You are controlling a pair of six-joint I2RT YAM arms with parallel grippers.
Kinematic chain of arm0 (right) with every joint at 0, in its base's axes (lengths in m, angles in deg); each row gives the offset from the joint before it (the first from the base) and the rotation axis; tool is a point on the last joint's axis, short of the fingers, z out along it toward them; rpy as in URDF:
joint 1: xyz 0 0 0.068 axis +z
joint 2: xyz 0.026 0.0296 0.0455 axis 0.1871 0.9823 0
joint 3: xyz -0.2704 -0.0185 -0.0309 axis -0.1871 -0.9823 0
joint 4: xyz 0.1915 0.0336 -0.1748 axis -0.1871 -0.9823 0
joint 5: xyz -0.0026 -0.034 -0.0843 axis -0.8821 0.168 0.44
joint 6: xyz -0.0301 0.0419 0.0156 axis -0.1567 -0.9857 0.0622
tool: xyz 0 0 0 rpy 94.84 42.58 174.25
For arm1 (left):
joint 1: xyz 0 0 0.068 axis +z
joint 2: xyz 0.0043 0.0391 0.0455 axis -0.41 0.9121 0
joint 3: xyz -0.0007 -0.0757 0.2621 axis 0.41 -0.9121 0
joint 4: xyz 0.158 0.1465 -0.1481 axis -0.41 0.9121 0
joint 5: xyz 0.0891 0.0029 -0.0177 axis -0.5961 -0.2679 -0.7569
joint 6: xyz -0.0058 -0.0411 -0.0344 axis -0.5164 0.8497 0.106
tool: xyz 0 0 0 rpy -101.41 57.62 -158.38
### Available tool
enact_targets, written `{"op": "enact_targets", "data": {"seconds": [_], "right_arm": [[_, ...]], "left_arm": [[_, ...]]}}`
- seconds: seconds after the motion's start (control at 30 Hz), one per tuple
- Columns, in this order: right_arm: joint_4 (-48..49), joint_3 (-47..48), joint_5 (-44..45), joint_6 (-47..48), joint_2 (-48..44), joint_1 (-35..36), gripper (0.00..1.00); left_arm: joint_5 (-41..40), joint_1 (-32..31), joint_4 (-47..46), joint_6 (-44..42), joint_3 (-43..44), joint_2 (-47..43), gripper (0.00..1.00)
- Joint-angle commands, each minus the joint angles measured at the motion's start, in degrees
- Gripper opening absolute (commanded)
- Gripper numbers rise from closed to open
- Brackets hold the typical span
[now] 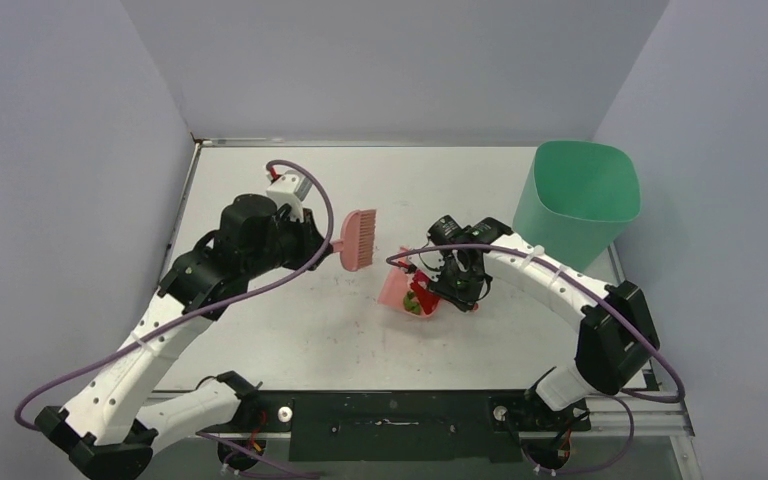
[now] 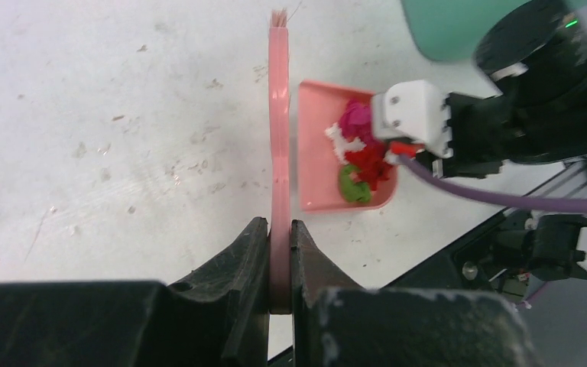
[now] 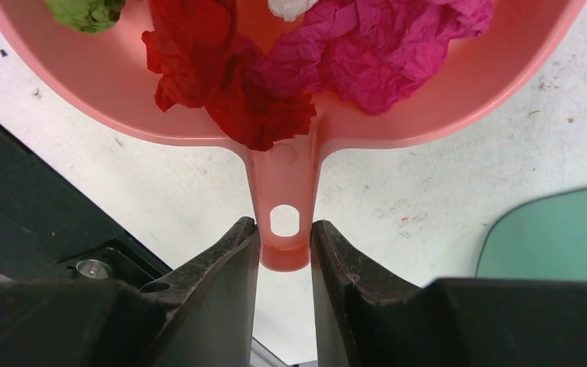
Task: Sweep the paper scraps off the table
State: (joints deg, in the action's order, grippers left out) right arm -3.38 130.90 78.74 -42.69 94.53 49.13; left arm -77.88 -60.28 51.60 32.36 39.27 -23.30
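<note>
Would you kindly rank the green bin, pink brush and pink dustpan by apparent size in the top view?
Largest: green bin.
Then pink dustpan and pink brush, which look alike; the right gripper covers part of the dustpan, so unranked.

Crumpled red, magenta, green, white paper scraps (image 3: 306,69) fill the dustpan (image 3: 443,115) above the table (image 3: 428,202).

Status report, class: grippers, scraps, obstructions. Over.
Left gripper shut on brush. Right gripper shut on dustpan. Scraps in dustpan. Nothing loose between dustpan and bin.

Paper scraps (image 1: 419,298) lie in the pink dustpan (image 1: 392,289).
</note>
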Motion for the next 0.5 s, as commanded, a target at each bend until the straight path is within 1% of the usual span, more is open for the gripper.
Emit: {"op": "enact_targets", "data": {"seconds": [0.0, 0.1, 0.23, 0.33, 0.47], "right_arm": [[-3.6, 3.3, 0.3, 2.1, -4.5, -0.9, 0.05], [-5.3, 5.2, -2.8, 3.9, -5.0, -3.4, 0.05], [-6.6, 7.1, -2.2, 6.9, -5.6, -4.5, 0.05], [-8.9, 10.4, -2.7, 8.7, -5.1, -6.4, 0.05], [-12.3, 16.7, -2.8, 10.7, -3.8, -7.9, 0.05]], "left_arm": [[-5.1, 0.6, -1.0, -1.0, -7.3, -6.2, 0.00], [-5.7, 0.7, -0.8, -1.6, -12.2, -10.0, 0.00], [-4.7, 0.7, -0.3, -1.8, -17.4, -13.5, 0.00], [-4.2, 0.7, 0.4, -1.0, -19.6, -15.2, 0.00], [-2.8, 0.7, -0.9, 0.5, -21.4, -16.9, 0.00]]}}
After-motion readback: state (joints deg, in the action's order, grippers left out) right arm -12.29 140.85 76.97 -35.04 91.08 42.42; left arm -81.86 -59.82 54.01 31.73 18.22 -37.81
